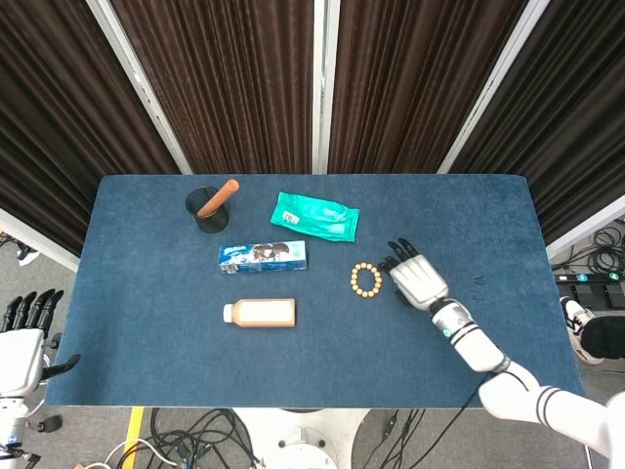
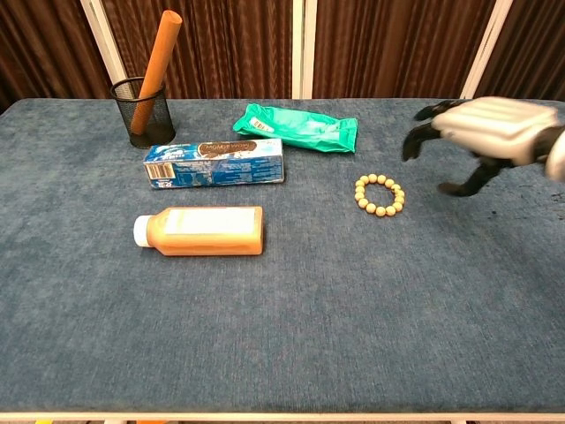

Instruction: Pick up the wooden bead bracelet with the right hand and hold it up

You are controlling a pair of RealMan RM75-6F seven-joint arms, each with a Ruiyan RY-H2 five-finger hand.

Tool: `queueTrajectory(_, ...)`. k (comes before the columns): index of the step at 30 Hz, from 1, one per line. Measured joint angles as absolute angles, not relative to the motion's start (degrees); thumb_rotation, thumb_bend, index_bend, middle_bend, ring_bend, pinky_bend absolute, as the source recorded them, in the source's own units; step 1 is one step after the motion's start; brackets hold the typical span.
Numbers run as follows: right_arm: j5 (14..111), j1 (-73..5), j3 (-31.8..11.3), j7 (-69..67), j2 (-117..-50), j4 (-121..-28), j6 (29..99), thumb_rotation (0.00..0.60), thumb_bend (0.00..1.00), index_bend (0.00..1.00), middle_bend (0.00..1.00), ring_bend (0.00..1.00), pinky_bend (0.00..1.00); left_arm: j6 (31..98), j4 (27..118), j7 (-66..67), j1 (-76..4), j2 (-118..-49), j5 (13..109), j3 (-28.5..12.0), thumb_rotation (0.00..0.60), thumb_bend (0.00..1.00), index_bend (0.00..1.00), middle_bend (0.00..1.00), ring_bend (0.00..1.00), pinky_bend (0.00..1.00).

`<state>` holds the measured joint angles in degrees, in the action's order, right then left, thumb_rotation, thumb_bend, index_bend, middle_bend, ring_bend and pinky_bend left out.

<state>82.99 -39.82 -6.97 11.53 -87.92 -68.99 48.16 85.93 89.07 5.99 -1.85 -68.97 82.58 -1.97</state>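
The wooden bead bracelet (image 1: pixel 366 280) (image 2: pixel 380 194) lies flat on the blue table, right of centre. My right hand (image 1: pixel 417 277) (image 2: pixel 481 132) hovers just to the right of it, palm down, fingers spread and curved, holding nothing. In the chest view the hand is above the table and a little behind the bracelet. My left hand (image 1: pixel 23 342) stays off the table's front left corner, fingers apart and empty; only the head view shows it.
A green packet (image 1: pixel 314 216) lies behind the bracelet. A blue box (image 1: pixel 263 257) and an orange bottle (image 1: pixel 260 313) lie to the left. A black mesh cup (image 1: pixel 207 209) holding a brown stick stands at the back left.
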Motion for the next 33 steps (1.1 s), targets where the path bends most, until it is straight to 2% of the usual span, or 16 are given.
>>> queueTrajectory(3,84.2,-40.8,-6.3,11.8,-91.8,-65.0,48.9,0.600,0.14,0.35,0.31,0.00,0.00,85.9,88.9,5.6,-1.8,-69.0,82.6,-2.0,0.600,0.00,0.08,0.07,0.01,0.00)
queueTrajectory(6,86.2,-41.2,-5.3,11.4,-94.6,-61.2,50.8,0.600,0.13,0.37,0.31,0.00,0.00,86.0,88.7,5.1,-1.7,-69.0,82.6,-1.9,0.600,0.00,0.08,0.07,0.01,0.00)
queueTrajectory(15,90.4,-41.7,-2.6,7.7,-102.0,-49.5,55.2,0.600,0.29,0.43,0.31,0.03,0.00,85.9,87.8,4.0,-1.5,-69.4,82.6,-1.8,0.600,0.00,0.08,0.07,0.01,0.00)
queueTrajectory(30,93.1,-41.2,0.7,2.1,-107.6,-38.0,58.4,0.600,0.29,0.46,0.32,0.04,0.00,85.4,86.8,2.6,-1.3,-69.7,82.6,-1.6,0.600,0.00,0.08,0.07,0.01,0.00)
queueTrajectory(33,93.2,-41.1,0.8,1.3,-108.5,-36.3,58.7,0.600,0.29,0.52,0.34,0.07,0.00,85.4,86.7,2.5,-1.3,-69.8,82.6,-1.6,0.600,0.00,0.08,0.07,0.01,0.00)
